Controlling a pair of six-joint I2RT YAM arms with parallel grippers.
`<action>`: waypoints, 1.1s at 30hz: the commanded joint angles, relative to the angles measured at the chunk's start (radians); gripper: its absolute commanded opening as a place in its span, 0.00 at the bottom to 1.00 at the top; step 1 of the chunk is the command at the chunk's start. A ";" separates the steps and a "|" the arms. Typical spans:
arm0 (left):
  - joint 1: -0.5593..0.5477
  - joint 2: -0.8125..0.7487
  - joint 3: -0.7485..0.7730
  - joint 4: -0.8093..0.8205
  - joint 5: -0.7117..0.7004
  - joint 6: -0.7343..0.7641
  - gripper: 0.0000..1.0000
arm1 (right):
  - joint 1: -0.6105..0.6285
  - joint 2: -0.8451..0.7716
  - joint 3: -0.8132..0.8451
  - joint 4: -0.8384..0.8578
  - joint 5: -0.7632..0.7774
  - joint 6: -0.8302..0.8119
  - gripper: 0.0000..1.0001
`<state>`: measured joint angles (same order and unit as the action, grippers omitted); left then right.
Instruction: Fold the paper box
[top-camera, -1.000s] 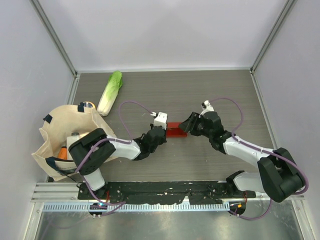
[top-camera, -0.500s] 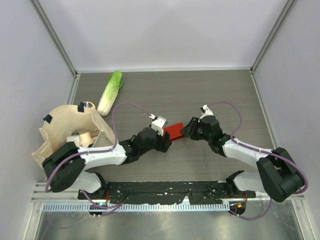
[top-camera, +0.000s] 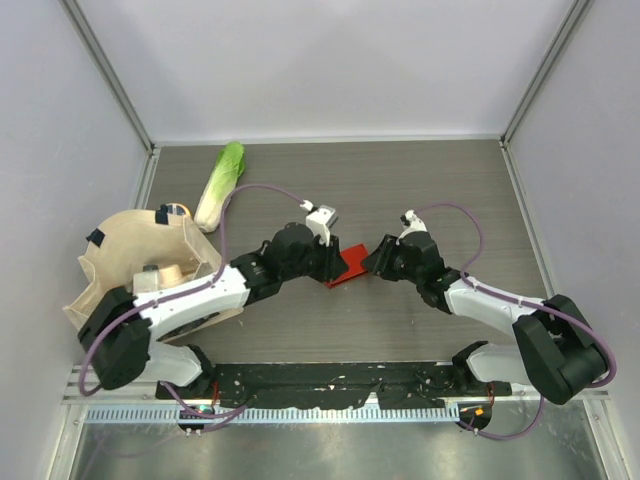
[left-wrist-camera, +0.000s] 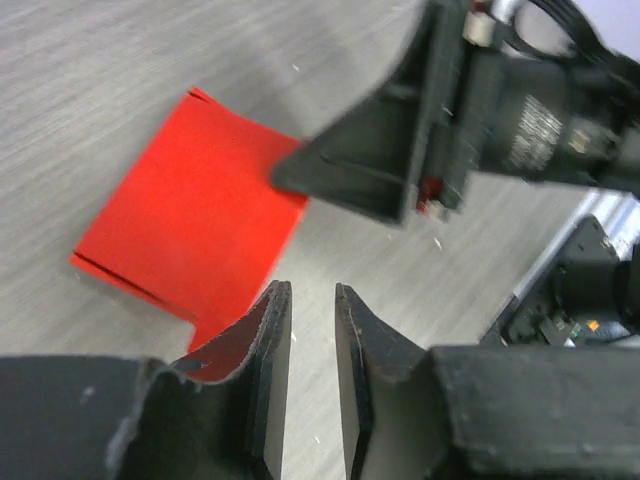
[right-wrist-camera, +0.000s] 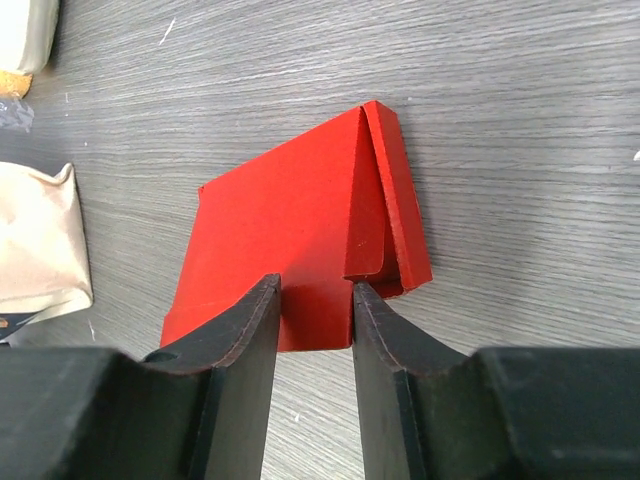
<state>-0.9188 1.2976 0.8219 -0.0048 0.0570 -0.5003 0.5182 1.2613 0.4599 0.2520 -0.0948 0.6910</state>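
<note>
Paper box (right-wrist-camera: 290, 230) flat on table (right-wrist-camera: 500, 120); right gripper (right-wrist-camera: 313, 290) agape astride its edge, left gripper (left-wrist-camera: 311, 292) narrowly agape alongside.

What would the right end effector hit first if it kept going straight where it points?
The paper box: its near edge lies right at the tips of the right end effector. Whether they touch it yet is unclear.
</note>
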 joint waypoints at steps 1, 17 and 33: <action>0.044 0.176 0.060 0.080 0.040 -0.081 0.24 | 0.006 -0.019 0.013 -0.017 0.038 -0.013 0.39; 0.044 0.365 -0.007 0.212 0.030 -0.078 0.19 | -0.010 -0.070 0.181 -0.315 0.109 -0.195 0.59; 0.054 0.361 0.029 0.164 0.050 -0.038 0.25 | -0.067 0.167 0.082 -0.016 -0.059 -0.186 0.35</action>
<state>-0.8726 1.6688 0.8322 0.1806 0.1062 -0.5644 0.4515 1.4086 0.5568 0.1501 -0.1352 0.5163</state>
